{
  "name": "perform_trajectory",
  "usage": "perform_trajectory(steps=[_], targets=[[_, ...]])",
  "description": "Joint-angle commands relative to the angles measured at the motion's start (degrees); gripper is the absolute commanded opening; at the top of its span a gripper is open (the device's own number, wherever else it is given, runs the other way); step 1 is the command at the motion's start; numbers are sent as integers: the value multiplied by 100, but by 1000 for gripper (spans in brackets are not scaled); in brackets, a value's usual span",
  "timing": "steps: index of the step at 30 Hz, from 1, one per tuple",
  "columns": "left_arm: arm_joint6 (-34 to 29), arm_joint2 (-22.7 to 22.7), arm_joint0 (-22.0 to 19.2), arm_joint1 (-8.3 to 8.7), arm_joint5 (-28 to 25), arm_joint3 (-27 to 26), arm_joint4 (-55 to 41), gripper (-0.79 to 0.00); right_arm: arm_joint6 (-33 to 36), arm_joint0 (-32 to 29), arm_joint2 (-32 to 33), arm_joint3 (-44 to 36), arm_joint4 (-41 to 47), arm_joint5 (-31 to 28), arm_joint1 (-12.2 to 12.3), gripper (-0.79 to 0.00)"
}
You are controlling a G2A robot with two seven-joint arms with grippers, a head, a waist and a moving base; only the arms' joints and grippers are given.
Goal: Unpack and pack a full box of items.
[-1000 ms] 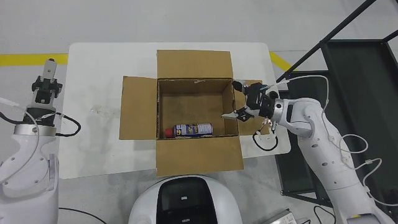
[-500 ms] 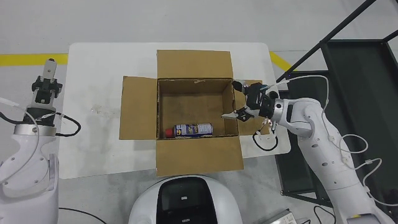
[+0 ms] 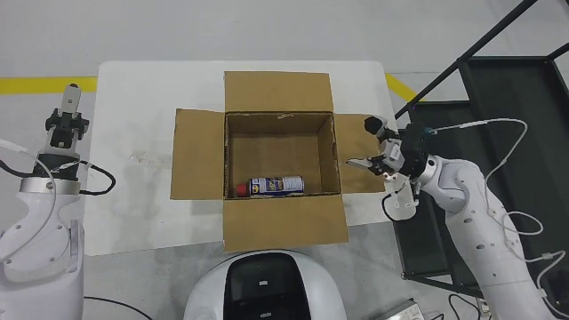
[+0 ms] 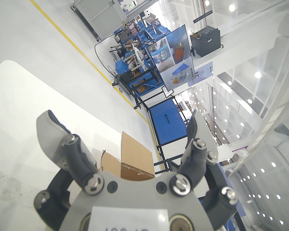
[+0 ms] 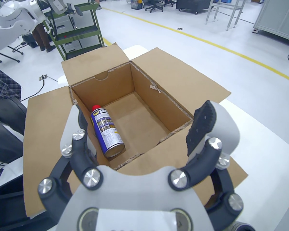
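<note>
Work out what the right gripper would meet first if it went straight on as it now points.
Probably nothing in the cardboard box; the right gripper, open, aims nearly level over it. Depth is unclear, so it might clip the near rim first.

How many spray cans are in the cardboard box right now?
1. The spray can lies on its side on the floor of the cardboard box, along the wall nearest the robot. The floor shows fully, so hidden ones seem unlikely.

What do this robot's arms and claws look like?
The right arm and left arm are glossy white shells trailed by loose cables. The left gripper and right gripper have grey plates, black links, silver screws and black ribbed pads.
</note>
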Motion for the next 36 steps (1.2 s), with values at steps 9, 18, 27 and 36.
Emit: perform_trajectory(steps=[9,18,27,36], targets=[[0,0,0,0,0,0,0,0,3,3,-3,-1,-5,3,0,0],[0,0,0,0,0,0,0,0,3,3,-3,-1,-5,3,0,0],[0,0,0,0,0,0,0,0,13,-118,247,330,26,256,24,0],[0,0,0,0,0,0,0,0,-226,-401,674,1271,-487,766,76,0]])
